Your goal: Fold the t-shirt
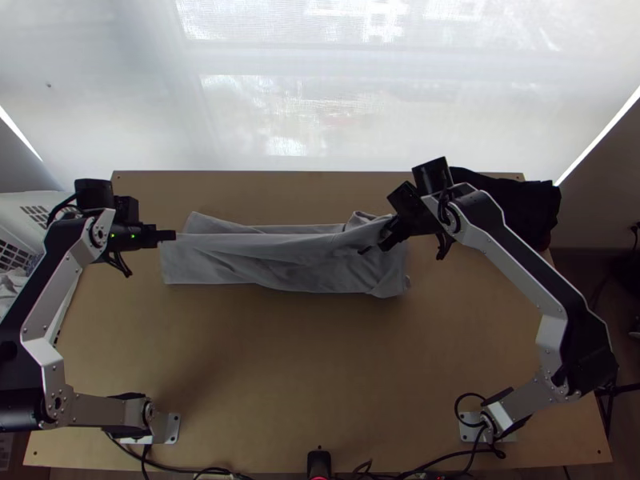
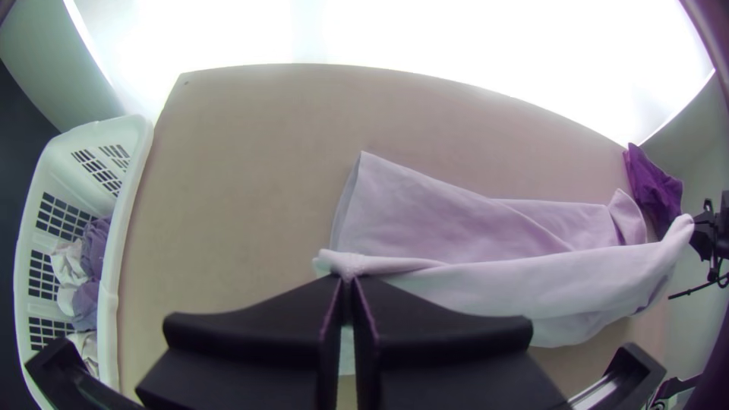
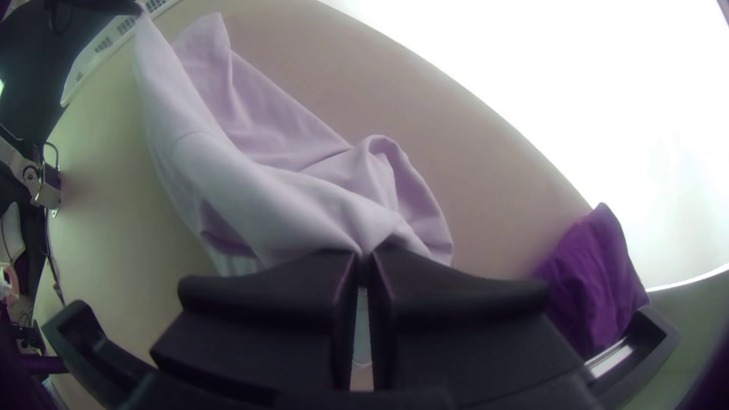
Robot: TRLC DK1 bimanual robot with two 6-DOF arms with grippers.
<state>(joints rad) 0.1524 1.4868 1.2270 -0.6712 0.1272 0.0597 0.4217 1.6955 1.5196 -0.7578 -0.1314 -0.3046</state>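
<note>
The light grey t-shirt (image 1: 280,260) lies as a long folded strip across the table, its upper layer pulled taut between both grippers. At its left end my left gripper (image 1: 166,236) holds an edge. Near the right end is my right gripper (image 1: 386,238), with cloth raised at its tips. In the left wrist view, my left gripper (image 2: 347,282) is shut on a bunched edge of the t-shirt (image 2: 456,220). The right wrist view has my right gripper (image 3: 364,258) shut on a gathered part of the t-shirt (image 3: 266,197).
A white basket (image 2: 133,190) with clothes inside stands at the table's left. Dark cloth (image 1: 516,200) lies at the far right corner, purple in the wrist views. Bare table (image 1: 320,368) stretches between the t-shirt and the arms' bases.
</note>
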